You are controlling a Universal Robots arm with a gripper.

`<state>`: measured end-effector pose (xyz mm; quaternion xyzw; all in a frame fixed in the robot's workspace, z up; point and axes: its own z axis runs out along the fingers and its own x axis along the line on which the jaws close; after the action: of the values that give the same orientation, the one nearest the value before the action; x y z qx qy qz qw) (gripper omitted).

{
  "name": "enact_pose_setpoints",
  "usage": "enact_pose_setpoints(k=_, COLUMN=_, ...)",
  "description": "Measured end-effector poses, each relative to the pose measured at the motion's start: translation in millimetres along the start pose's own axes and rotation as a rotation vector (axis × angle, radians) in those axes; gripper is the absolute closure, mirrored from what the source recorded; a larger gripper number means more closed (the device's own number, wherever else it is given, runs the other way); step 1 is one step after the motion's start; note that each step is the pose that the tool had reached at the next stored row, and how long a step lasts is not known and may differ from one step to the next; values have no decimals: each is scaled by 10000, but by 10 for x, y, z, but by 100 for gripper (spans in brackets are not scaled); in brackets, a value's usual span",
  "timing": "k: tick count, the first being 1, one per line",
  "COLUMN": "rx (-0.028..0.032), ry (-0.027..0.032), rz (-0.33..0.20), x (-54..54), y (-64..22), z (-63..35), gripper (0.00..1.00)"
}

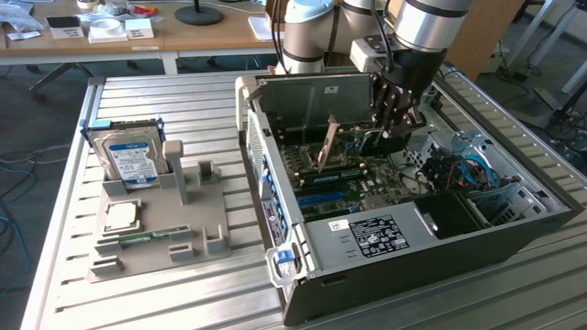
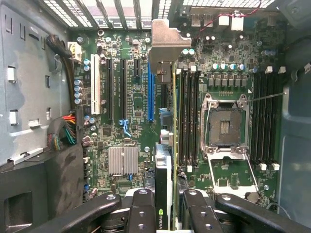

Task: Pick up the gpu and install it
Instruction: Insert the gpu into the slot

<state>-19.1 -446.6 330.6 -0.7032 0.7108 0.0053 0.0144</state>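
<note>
gpu (image 2: 164,170) above motherboard (image 2: 131,97) inside case (image 1: 431,258), hard drive (image 1: 128,157) outside

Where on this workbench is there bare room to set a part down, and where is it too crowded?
Free: the slatted table between the grey fixture and its far edge, and the strip along the fixture's near side. Crowded: the fixture itself, and inside the computer case, where the gripper holds the gpu over the motherboard.
</note>
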Motion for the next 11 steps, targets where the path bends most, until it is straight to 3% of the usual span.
enact_pose_setpoints(k=11, rx=6, ry=0, rz=1, x=1, y=68, z=3, gripper=73)
